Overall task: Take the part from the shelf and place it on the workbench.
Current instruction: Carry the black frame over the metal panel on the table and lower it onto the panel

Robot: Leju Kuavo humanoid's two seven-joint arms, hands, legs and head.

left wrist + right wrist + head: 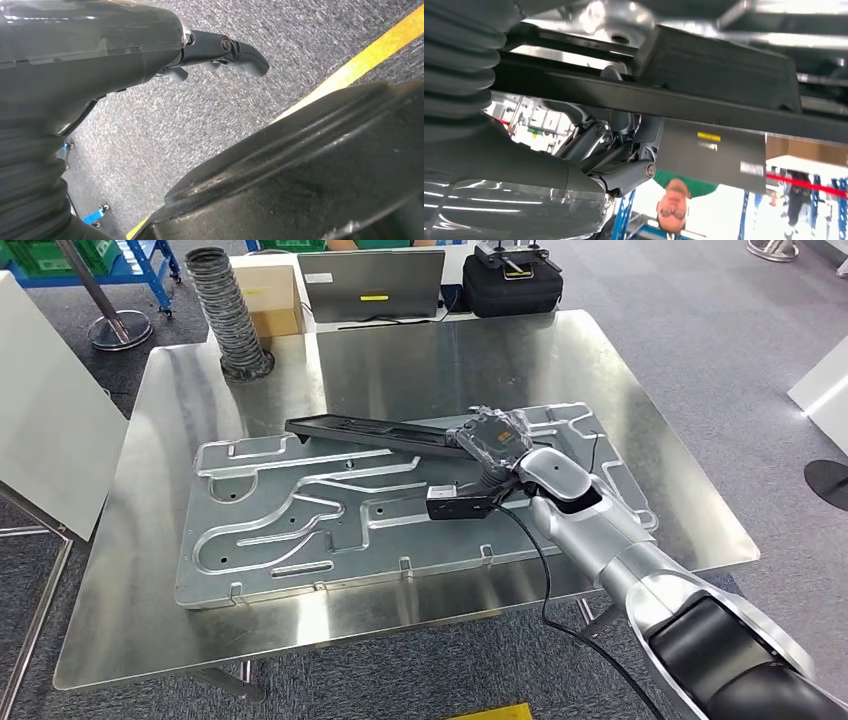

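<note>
Our right hand (492,445) grips one end of the long black part (375,433), which stretches away over the metal plate (300,530) on the workbench (170,620); placing looks underway; next we lower and release; our left hand (220,52) hangs empty, fingers open.

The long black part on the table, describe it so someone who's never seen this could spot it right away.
Find the shiny steel workbench and the large grey stamped metal panel lying flat on it. Across the panel's far edge lies the long black part, a narrow bar gripped at one end by the robot's right hand. It is the only dark, slim piece on the silver panel.
</note>
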